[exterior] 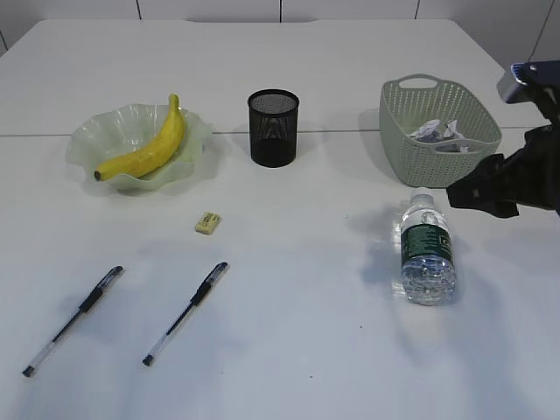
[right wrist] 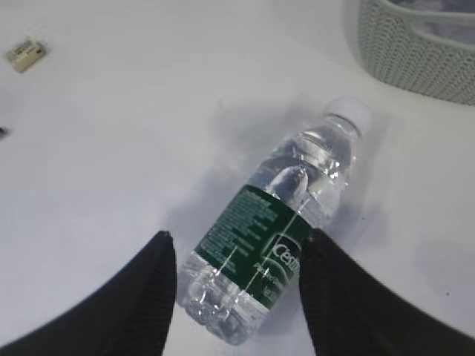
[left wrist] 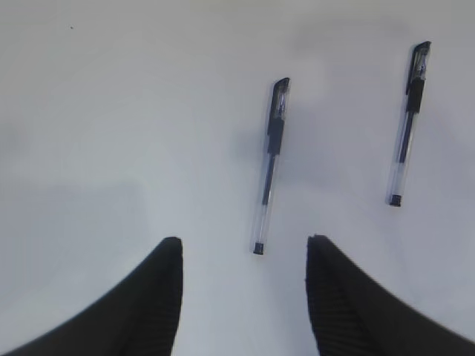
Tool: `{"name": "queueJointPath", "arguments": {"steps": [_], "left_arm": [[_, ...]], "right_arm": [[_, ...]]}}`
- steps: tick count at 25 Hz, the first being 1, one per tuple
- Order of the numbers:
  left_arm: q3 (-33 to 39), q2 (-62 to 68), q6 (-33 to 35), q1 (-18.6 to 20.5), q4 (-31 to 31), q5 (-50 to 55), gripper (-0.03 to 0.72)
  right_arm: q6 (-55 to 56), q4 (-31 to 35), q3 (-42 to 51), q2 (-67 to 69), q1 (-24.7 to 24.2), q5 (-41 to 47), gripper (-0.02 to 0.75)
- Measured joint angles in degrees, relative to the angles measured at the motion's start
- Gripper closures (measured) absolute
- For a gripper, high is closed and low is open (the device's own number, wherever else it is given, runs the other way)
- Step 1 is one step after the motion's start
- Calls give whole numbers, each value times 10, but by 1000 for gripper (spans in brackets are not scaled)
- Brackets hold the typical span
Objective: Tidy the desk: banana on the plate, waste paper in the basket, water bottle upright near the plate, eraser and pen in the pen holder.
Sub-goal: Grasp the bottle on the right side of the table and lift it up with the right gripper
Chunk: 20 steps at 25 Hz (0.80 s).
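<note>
Both jaws stood spread and empty: the left gripper (left wrist: pixel 243 297) over the pens, the right gripper (right wrist: pixel 237 297) in the air to the right of the bottle (exterior: pixel 427 252). Toward the near left corner of the desk (exterior: pixel 350 52) lay one pen (exterior: pixel 73 320), with the other pen (exterior: pixel 185 312) just beside it. The bottle lay on its side nearer the right edge. Further back sat the eraser (exterior: pixel 208 222), loose. Toward the far edge, the banana (exterior: pixel 145 146) already rested on the plate (exterior: pixel 198 131), the holder (exterior: pixel 273 128) looked unfilled, and paper (exterior: pixel 437 132) was in the basket (exterior: pixel 402 149). Bottle, eraser and pens seemingly remained.
</note>
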Motion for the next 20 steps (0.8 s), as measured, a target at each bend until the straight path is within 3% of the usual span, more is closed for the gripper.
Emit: {"name": "queueJointPath", "arguments": {"steps": [3,6,14,20], "left_arm": [[0,0,0,0,0,0,306],[0,0,0,0,0,0,306],[0,0,0,0,0,0,306],[0,0,0,0,0,0,306]], "right_arm": [[105,-101,-29,14,0,24,339],[177,-160,-59,40,0,50,339],[263,-206,-141,103,0,93,339],[377,-279,-188,145,0,107,339]]}}
